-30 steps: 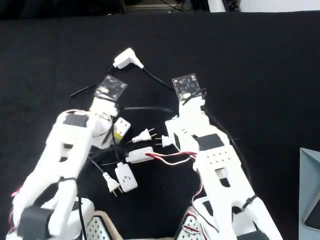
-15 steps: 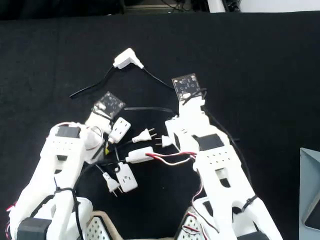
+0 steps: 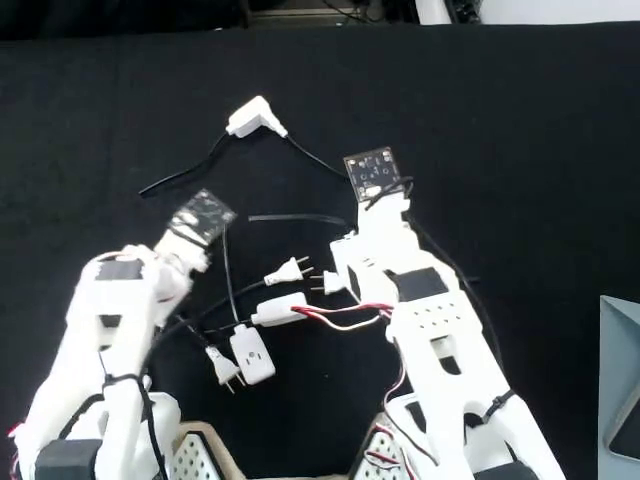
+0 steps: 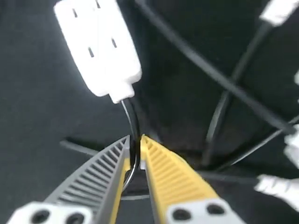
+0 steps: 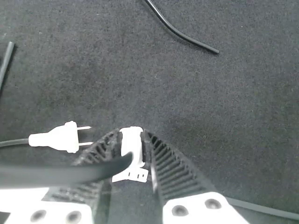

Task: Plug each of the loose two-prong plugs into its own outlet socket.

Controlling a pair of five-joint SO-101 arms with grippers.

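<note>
Three white two-prong plastic plugs [image 3: 287,271] [image 3: 222,367] [image 3: 333,285], three white box-shaped plastic outlet sockets [image 3: 252,355] [image 4: 98,44] and two white jointed robot arms [image 3: 108,330] [image 3: 432,325] are visible.

The high camera looks down on the whole table [image 3: 520,120] and both arms [image 3: 110,320] [image 3: 440,330]. The wrist cameras peer past the left gripper [image 4: 134,140] and the right gripper [image 5: 131,140], very near the table. High and right views share one loose plug [image 3: 290,270] [image 5: 58,136].
</note>
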